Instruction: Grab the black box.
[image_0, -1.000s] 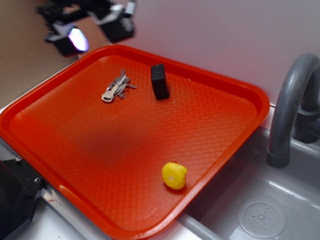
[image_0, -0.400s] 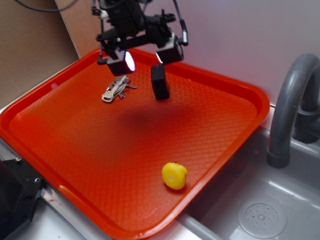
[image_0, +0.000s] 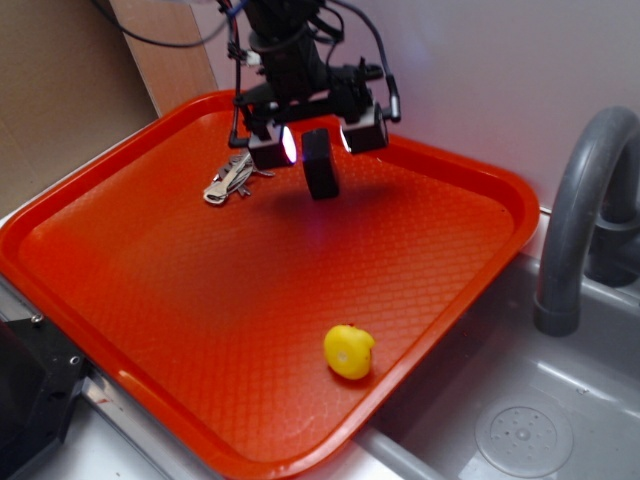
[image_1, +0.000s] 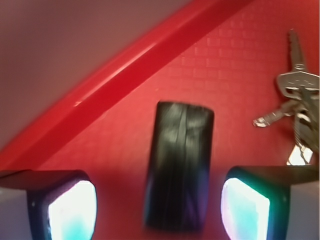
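Near the far edge of the orange-red plastic tray (image_0: 150, 290), the small matte black rectangular box (image_0: 320, 163) stands on the textured floor, beside the silver key bunch (image_0: 232, 178). Above it the pincer (image_0: 318, 140) is spread, one lit pad on each side, not touching. The approach looks done; lowering and closing remain.

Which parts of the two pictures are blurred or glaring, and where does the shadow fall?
Wrist view: the black box is soft and slightly smeared, the gripper pads glow with white-cyan glare, and the keys are sharper. Exterior view: focus is mostly good, the pads shine brightly, and a dim shadow darkens the red tray under the arm.
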